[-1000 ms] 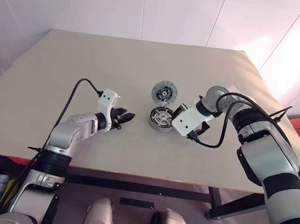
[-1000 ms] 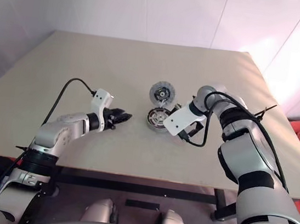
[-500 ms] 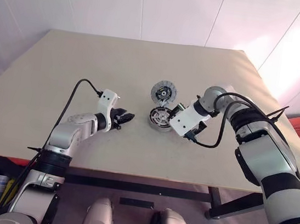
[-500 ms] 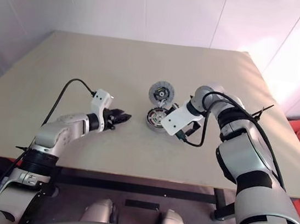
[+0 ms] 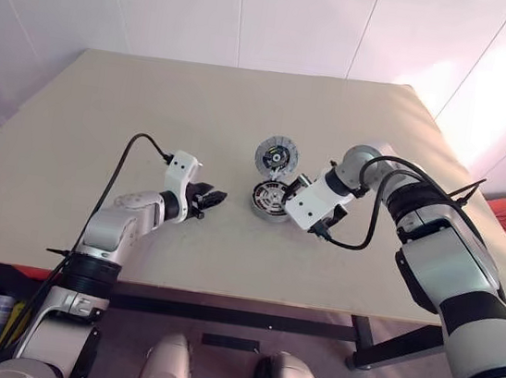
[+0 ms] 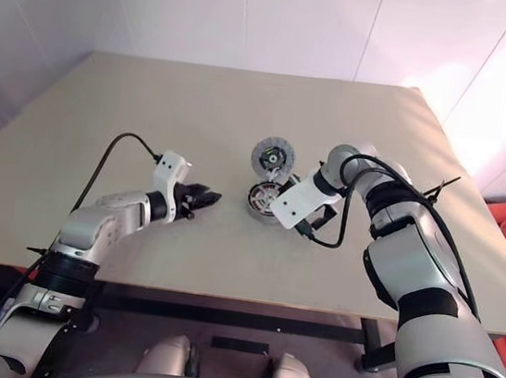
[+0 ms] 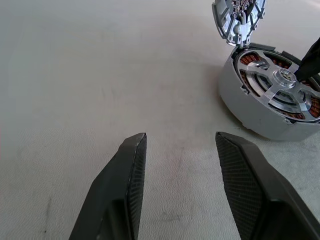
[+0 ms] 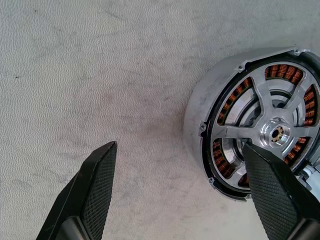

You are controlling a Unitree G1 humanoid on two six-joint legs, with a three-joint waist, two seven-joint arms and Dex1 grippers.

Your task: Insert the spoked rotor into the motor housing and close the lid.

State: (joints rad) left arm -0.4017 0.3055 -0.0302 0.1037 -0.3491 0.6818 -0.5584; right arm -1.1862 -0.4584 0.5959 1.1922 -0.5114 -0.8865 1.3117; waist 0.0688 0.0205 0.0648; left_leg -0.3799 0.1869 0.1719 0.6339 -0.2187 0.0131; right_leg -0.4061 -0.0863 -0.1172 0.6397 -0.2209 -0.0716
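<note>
Right fingers (image 8: 180, 195) shifted slightly toward spoked rotor (image 8: 267, 135), spread, one tip touching it; left fingers (image 7: 180, 150) parted, empty.

Mid-table, slightly right of centre.
I see the black-rimmed spoked rotor (image 8: 265, 137) seated in the grey metal motor housing (image 5: 271, 201), the round segmented lid (image 5: 277, 154) standing hinged behind it.

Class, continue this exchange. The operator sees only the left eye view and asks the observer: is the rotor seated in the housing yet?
Observer: Yes. The right wrist view shows the spoked rotor lying inside the motor housing, copper windings visible between its spokes.
Operator: How do the right gripper fingers stand?
Observer: Open: one fingertip over the rotor near its hub, the other over bare table.
Operator: Left gripper?
Observer: Open and empty, short of the housing, in the left wrist view.
</note>
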